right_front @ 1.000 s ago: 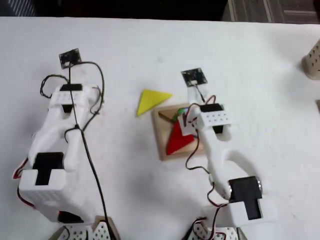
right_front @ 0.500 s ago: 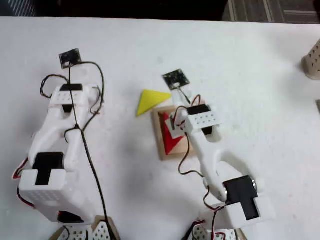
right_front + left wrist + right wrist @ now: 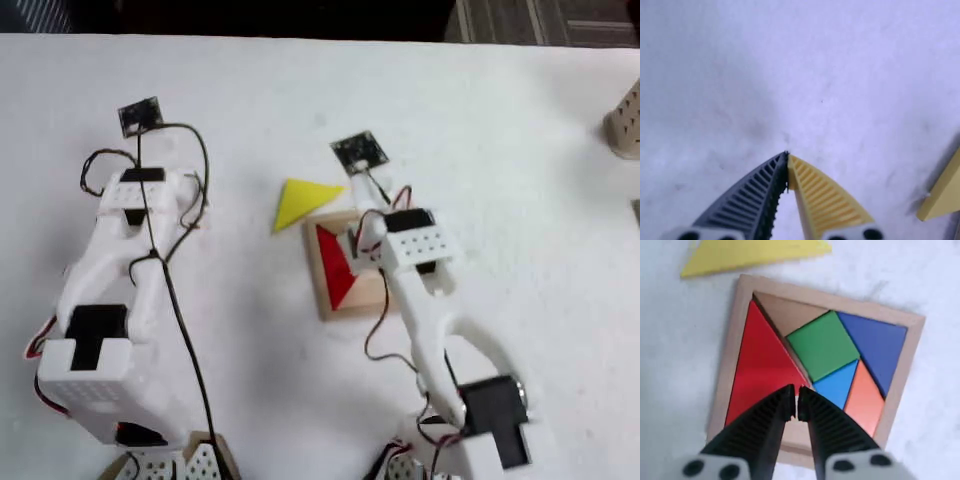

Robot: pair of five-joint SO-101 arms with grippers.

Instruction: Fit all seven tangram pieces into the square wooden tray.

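Nearest you, your right gripper (image 3: 796, 391) hangs over the near side of the square wooden tray (image 3: 735, 332), its ribbed black jaws drawn almost together and gripping nothing. Just past its tips lie flat, smooth pieces: a red triangle (image 3: 760, 370), green square (image 3: 824, 344), dark blue triangle (image 3: 879, 346), light blue triangle (image 3: 836, 384) and an orange piece (image 3: 862, 399). From above, the arm covers most of them. The yellow triangle (image 3: 300, 200) lies outside, just beside the tray's far left corner. Off to the left, your left gripper (image 3: 787, 156) sits over bare white table (image 3: 500, 120), jaws pressed tip to tip, with open room between both arms.
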